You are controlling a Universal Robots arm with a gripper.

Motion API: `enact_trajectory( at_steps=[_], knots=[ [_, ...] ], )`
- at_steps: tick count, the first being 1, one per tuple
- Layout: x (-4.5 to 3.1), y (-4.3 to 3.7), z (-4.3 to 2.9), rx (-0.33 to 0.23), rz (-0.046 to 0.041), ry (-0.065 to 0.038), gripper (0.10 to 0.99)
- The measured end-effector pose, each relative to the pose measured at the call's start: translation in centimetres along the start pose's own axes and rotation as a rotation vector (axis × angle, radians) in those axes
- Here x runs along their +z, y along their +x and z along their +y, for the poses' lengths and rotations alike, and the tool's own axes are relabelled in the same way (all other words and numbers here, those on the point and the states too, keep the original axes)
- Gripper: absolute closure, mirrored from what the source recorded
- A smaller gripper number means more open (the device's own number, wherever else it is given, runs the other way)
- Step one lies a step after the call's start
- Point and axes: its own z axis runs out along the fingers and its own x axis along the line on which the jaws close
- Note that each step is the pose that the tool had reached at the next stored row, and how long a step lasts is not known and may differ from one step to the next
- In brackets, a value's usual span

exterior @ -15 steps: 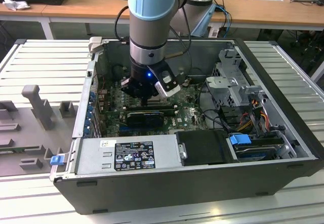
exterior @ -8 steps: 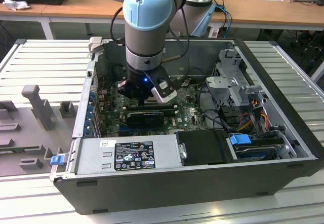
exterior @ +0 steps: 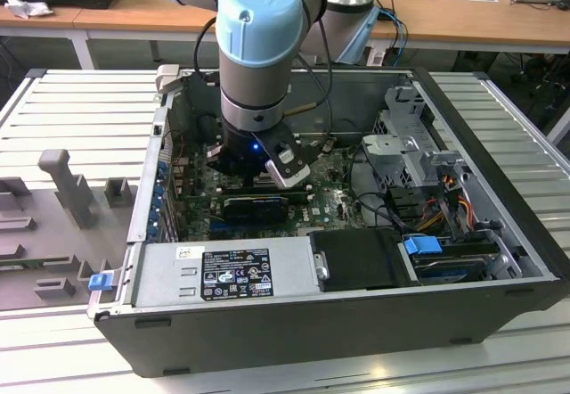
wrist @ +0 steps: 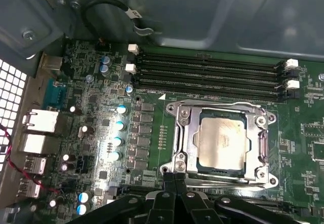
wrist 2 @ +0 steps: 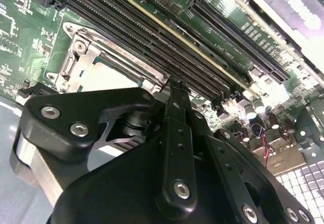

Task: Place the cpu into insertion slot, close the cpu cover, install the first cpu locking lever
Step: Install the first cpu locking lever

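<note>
The cpu (wrist: 223,143), a pale silver square, lies flat in its socket on the green motherboard. The cpu cover (wrist: 185,127), a silvery frame, lies down around it with the chip showing through its window. My gripper (wrist: 174,176) is shut, its black fingertips pressed together at one corner of the socket frame. Nothing shows between them. In the second wrist view the gripper (wrist 2: 175,84) ends just beside the cover (wrist 2: 81,57) and the cpu (wrist 2: 109,74). A thin silver locking lever bar (wrist: 262,145) runs along the socket's far side. In the exterior view the gripper (exterior: 252,169) reaches down into the open computer case.
Long black memory slots (wrist: 207,74) run right beside the socket. A black expansion card (exterior: 258,205) lies near the gripper, with the power supply (exterior: 223,274) in front. A metal drive cage (exterior: 410,144) with cables stands on the exterior view's right. Case walls (exterior: 147,189) surround the board.
</note>
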Motion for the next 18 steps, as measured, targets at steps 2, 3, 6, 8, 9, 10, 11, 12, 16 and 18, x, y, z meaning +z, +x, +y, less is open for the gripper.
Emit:
enact_trajectory(
  at_steps=[2, 3, 6, 8, 9, 10, 11, 12, 16, 18],
  knots=[
    [0.13, 0.11, -0.11, 0.0, -0.0009, -0.01, 0.98],
    [0.19, 0.21, -0.17, -0.001, -0.0016, -0.018, 0.98],
    [0.46, 0.25, -0.25, -0.001, -0.0029, -0.031, 0.98],
    [0.65, 0.26, -0.31, -0.001, -0.0034, -0.039, 0.98],
    [0.72, 0.26, -0.33, -0.001, -0.004, -0.044, 0.98],
    [0.79, 0.25, -0.34, -0.001, -0.0047, -0.05, 0.98],
    [0.85, 0.25, -0.36, -0.001, -0.0052, -0.054, 0.98],
    [0.9, 0.26, -0.37, -0.001, -0.0054, -0.057, 0.98],
    [1.04, 0.43, -0.38, -0.002, -0.0061, -0.065, 0.98],
    [0.85, 0.43, -0.34, -0.002, -0.0063, -0.065, 0.98]
  ],
)
